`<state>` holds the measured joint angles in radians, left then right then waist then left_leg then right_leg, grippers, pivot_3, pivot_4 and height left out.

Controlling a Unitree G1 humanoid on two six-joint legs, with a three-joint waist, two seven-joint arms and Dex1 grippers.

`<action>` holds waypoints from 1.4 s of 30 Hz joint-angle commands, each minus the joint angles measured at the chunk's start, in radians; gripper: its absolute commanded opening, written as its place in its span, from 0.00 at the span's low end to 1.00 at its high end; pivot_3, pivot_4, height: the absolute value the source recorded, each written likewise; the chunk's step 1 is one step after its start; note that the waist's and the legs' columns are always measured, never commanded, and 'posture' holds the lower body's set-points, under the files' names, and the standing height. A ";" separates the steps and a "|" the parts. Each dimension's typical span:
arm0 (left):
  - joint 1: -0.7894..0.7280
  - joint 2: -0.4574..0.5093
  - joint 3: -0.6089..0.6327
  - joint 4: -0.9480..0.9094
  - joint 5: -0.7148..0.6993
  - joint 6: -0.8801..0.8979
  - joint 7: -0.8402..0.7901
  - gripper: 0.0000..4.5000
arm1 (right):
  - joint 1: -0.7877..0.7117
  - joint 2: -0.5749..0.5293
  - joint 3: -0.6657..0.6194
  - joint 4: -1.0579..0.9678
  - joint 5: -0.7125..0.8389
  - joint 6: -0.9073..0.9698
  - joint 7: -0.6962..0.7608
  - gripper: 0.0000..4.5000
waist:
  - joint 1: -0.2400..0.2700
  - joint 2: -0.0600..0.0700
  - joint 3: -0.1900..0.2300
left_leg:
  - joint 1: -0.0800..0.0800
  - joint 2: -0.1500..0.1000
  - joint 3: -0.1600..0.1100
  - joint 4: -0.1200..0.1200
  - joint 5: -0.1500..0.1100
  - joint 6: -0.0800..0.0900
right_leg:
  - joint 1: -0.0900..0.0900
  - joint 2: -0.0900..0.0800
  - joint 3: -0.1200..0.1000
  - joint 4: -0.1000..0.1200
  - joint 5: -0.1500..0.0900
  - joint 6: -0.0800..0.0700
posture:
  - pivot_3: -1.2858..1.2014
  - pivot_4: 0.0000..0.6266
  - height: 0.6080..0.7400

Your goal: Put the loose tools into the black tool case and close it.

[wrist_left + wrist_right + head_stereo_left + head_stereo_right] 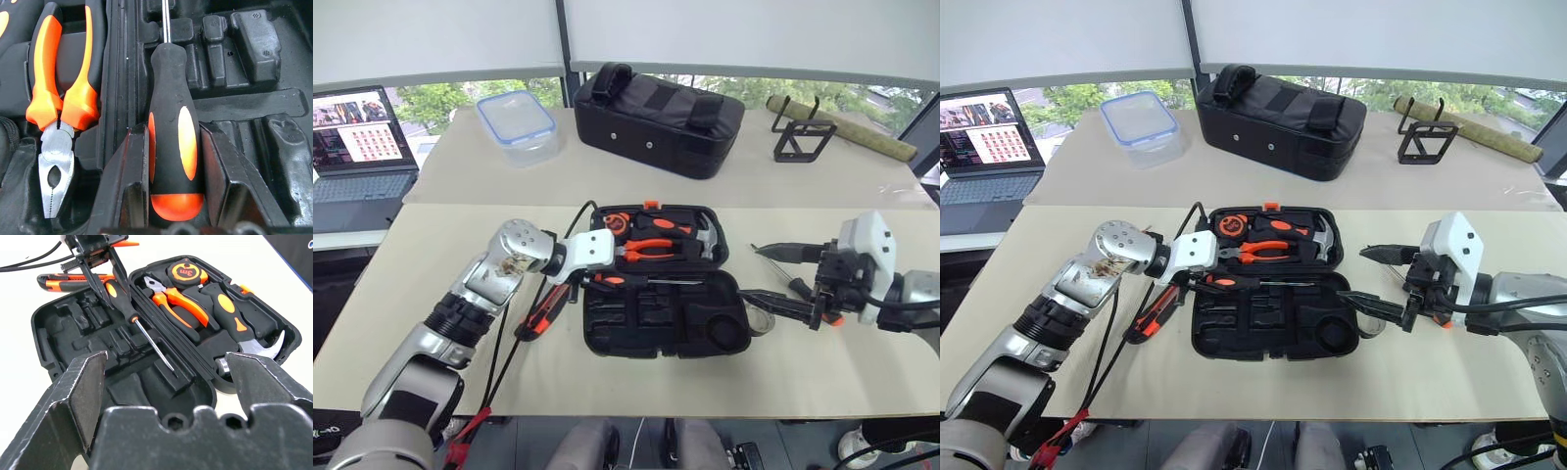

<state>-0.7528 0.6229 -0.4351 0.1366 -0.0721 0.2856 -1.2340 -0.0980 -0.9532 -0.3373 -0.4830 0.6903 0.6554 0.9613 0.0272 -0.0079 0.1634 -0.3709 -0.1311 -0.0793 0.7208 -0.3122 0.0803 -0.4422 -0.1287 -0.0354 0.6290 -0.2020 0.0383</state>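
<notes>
The black tool case [646,328] lies open in the middle of the near table. Its far half holds pliers [651,248], a hammer and a tape measure. My left gripper [590,278] is at the case's left edge, shut on a black-and-orange screwdriver [176,142]. The screwdriver lies along the hinge line with its shaft [151,340] over the near half. An orange-black utility knife [540,313] rests on the table left of the case. My right gripper [751,272] hangs open just right of the case. Under it lie another screwdriver [798,287] and a greyish tape roll [759,323].
On the far table stand a black fabric bag [656,113], a clear lidded container [516,125], a black wire stand [803,142] and a rolled mat [847,127]. A laptop [357,147] sits at the far left. A black cable [509,352] runs along my left arm.
</notes>
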 commanded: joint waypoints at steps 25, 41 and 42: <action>-0.096 -0.171 -0.099 0.240 0.183 -0.158 0.026 0.01 | 0.105 0.009 -0.062 -0.043 -0.029 -0.025 -0.039 1.00 | 0.019 0.000 -0.001 | -0.001 0.000 -0.001 0.006 -0.001 0.001 | 0.003 0.000 0.000 0.001 0.001 0.001 | 0.52 0.24 0.81; 0.015 0.041 0.298 -0.250 -0.327 0.420 -0.132 0.71 | 0.106 0.062 -0.069 0.356 -0.228 -0.064 -0.191 1.00 | -0.013 0.000 -0.003 | -0.002 0.001 0.002 0.007 -0.001 0.001 | -0.002 0.006 0.008 0.003 0.002 0.002 | 0.52 0.24 0.81; 0.025 0.059 0.316 -0.283 -0.354 0.448 -0.131 0.79 | 0.103 0.060 -0.058 0.389 -0.238 -0.071 -0.180 1.00 | -0.013 0.000 -0.003 | -0.002 0.001 0.002 0.007 -0.001 0.001 | -0.001 0.007 0.008 0.003 0.002 0.002 | 0.52 0.24 0.81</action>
<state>-0.7341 0.6636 -0.1594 -0.0700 -0.3613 0.6813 -1.3551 0.0161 -0.8826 -0.3941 -0.1281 0.4707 0.6196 0.7649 0.0140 -0.0079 0.1607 -0.3725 -0.1303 -0.0771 0.7275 -0.3128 0.0816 -0.4433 -0.1214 -0.0268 0.6318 -0.2000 0.0406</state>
